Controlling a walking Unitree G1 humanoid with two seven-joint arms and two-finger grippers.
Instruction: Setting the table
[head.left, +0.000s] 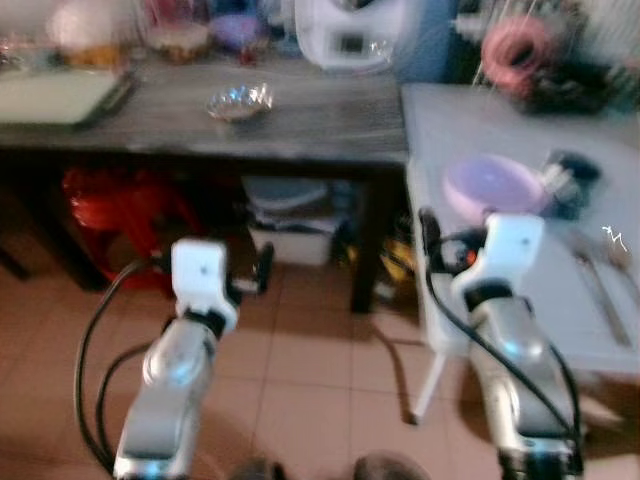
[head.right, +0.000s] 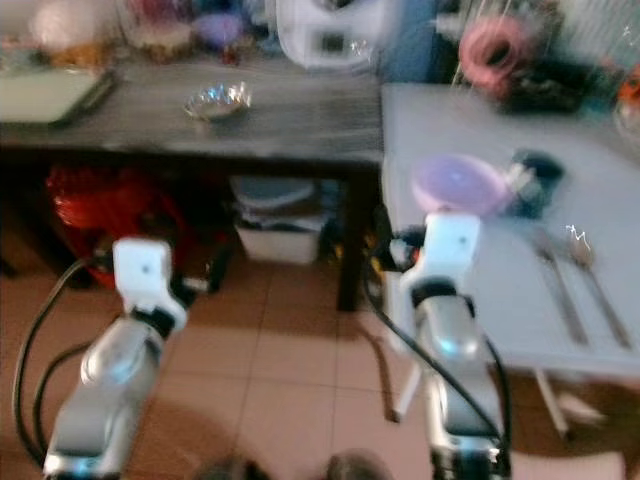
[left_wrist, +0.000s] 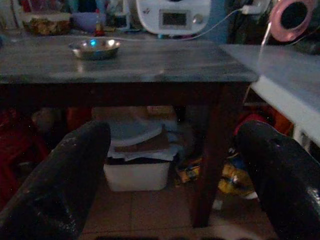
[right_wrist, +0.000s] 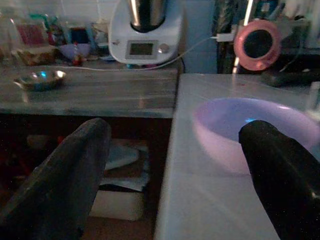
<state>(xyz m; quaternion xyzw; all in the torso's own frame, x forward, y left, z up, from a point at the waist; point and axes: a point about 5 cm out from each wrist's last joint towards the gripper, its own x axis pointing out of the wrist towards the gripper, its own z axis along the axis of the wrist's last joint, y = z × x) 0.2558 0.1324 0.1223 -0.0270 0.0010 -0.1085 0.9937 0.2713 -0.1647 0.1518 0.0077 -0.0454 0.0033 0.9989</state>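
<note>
A pale purple bowl sits near the left edge of the white table; it appears close up as the purple bowl in the right wrist view. Cutlery lies to its right. A small shiny metal bowl rests on the dark wooden table. My right gripper is open, held at the white table's near-left corner, short of the purple bowl. My left gripper is open too, just above table height and facing the dark table's front edge. Both hold nothing.
A white kitchen appliance, jars and a pale tray crowd the dark table. A pink ring-shaped object hangs behind the white table, and a dark item stands on it. A red stool and a white box sit underneath. Tiled floor lies ahead.
</note>
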